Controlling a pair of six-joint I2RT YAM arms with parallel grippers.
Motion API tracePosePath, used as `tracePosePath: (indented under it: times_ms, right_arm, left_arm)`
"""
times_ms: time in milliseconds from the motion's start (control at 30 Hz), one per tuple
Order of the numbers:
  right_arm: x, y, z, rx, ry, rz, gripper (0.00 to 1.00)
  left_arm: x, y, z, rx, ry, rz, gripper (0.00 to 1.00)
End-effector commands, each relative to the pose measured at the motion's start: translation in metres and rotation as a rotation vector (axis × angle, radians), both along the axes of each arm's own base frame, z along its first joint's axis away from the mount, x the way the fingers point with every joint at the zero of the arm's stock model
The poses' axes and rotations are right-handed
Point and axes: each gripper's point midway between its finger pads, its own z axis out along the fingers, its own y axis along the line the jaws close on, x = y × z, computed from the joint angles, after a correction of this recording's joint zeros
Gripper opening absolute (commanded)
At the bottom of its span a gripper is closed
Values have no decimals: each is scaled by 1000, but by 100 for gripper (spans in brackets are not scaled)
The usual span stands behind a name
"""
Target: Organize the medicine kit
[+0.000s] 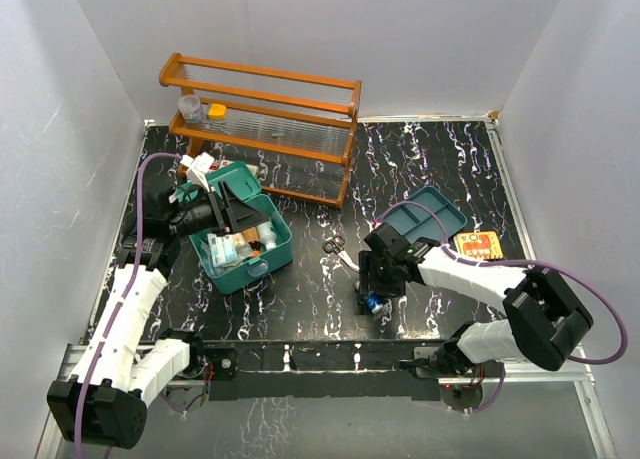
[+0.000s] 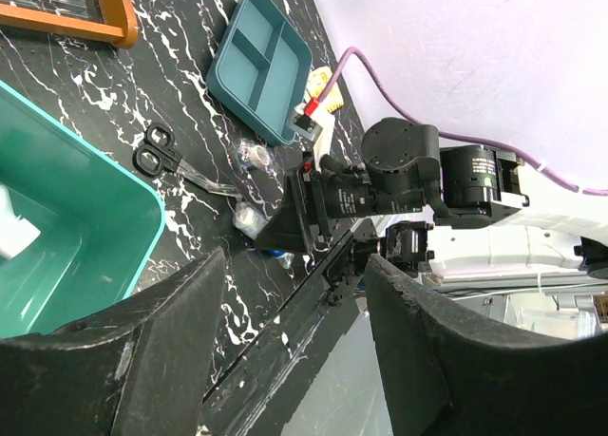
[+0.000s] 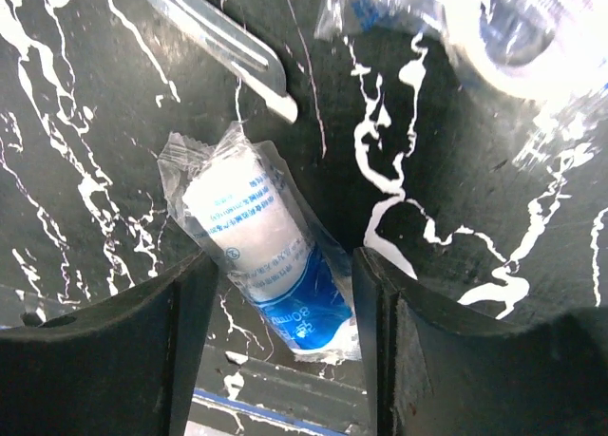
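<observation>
Teal-green rounded plastic medicine kit (image 1: 282, 245) sits on the left part of the black, white-veined marble tabletop (image 1: 300, 309), just in front of the left end of the orange-brown wooden rack (image 1: 265, 109), with its lid open. Small bottles and packets lie packed inside, too small to name. The left gripper (image 2: 294, 260) hangs over the open box, its jaws apart and empty. Its wrist view catches a corner of the kit's green interior at the left.

Right of centre, near the front edge, the right gripper (image 3: 285, 293) points down at the tabletop. Its jaws are spread and stand on either side of a white bandage roll in a clear wrapper with blue print (image 3: 261, 251), which lies flat on the tabletop. Whether the jaws touch the wrapper I cannot tell. Just beyond the roll lie the metal blades of the black-handled scissors (image 3: 223, 42) and a wrapped roll of clear tape (image 3: 518, 32). These scissors (image 1: 335, 245) lie between the kit and the right gripper. A shallow dark teal compartment tray (image 1: 445, 211) rests farther right, with a small orange card (image 1: 478, 245) just beside it.
</observation>
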Motion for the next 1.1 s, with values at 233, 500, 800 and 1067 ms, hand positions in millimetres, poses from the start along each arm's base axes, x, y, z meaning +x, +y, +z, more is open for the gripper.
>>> tracePosePath:
  times_ms: [233, 500, 800, 1067]
  right_arm:
    - [40, -14, 0, -204, -117, 10, 57]
    - [47, 6, 8, -110, -141, -3, 36]
    - [71, 49, 65, 199, -293, -105, 30]
    - [87, 85, 160, 622, -445, -220, 30]
  left_arm:
    - [-6, -3, 6, -16, -18, -33, 60]
    - [-6, -3, 4, -16, -10, -31, 60]
    - [-7, -11, -12, -33, 67, -47, 71]
    - [-16, -51, -20, -49, 79, -111, 73]
